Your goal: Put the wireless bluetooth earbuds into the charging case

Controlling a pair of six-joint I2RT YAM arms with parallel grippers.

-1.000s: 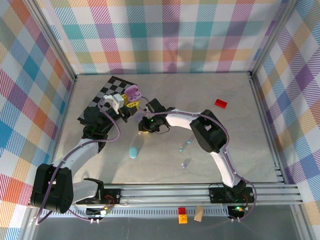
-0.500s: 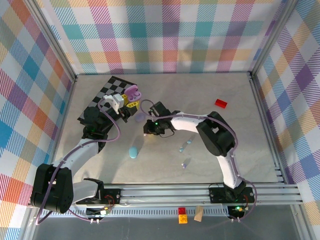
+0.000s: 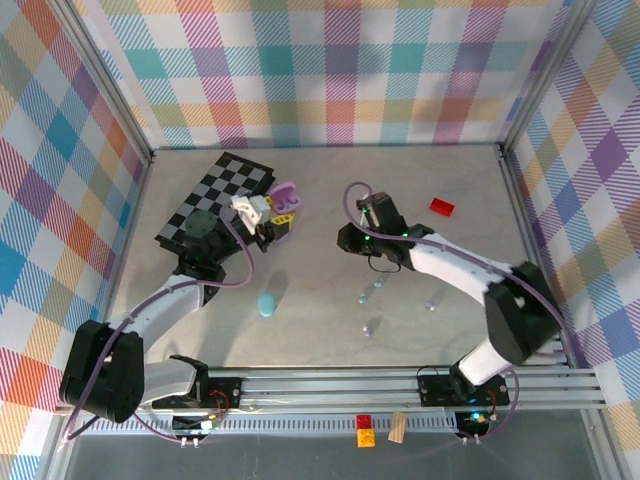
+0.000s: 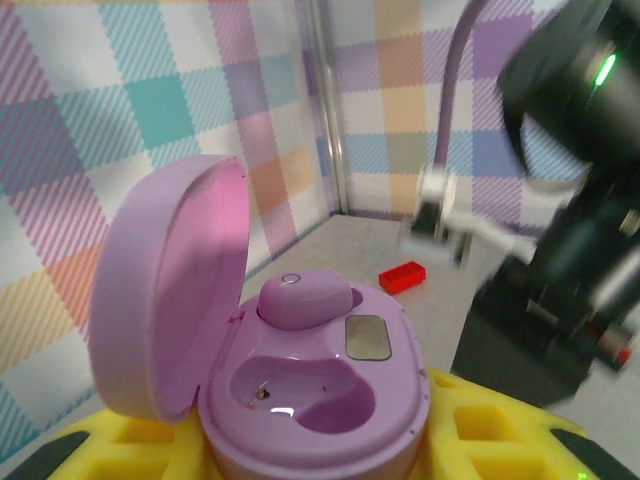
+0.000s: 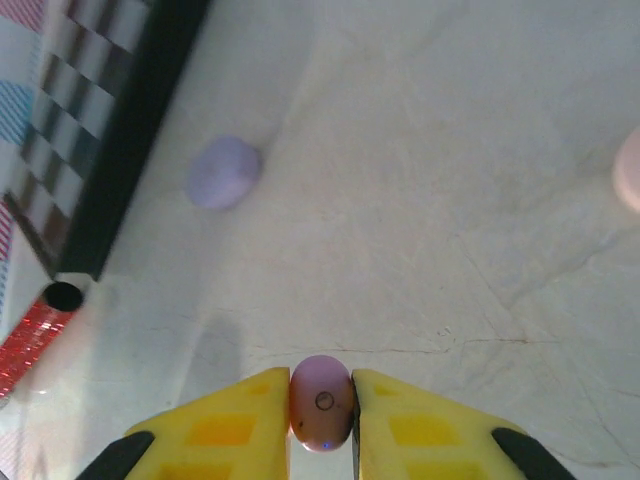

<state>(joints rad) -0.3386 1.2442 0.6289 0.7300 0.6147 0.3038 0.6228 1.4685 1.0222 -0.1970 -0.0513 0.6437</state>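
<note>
Right wrist: right gripper (image 5: 321,382) pinches a lavender earbud (image 5: 321,410), jaws nearly closed. Left wrist: left gripper (image 3: 270,212) jaws clamp the open case (image 4: 320,395) toward the table (image 3: 330,330) far-left corner; one bud (image 4: 305,297) seated.

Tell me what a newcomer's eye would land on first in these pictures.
The open lavender pebble-shaped charging case, gripped in the left hand, dominates the left wrist view; one lavender earbud sits in one slot and the other slot is empty. In the right wrist view, the right hand pinches a small pinkish-lavender earbud between yellow fingers over the pale tabletop.
</note>
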